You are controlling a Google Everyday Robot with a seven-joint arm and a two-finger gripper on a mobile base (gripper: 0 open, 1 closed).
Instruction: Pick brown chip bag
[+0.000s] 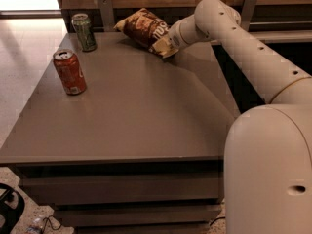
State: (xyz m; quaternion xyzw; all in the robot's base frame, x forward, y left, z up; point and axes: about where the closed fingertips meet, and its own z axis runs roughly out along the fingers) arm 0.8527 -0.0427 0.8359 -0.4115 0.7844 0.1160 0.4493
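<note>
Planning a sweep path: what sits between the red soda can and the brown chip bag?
Bare tabletop only, per the camera view; the green can stands off that line. The claw is at the near end of the brown chip bag.

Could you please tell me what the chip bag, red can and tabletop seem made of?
Crinkly dark-brown chip bag: likely thin plastic film, creased and shiny. Red soda can: probably painted aluminium, silvery top. Grey-brown table: smooth matte surface, perhaps laminate. The gripper is at the bag's pale-yellow end.
</note>
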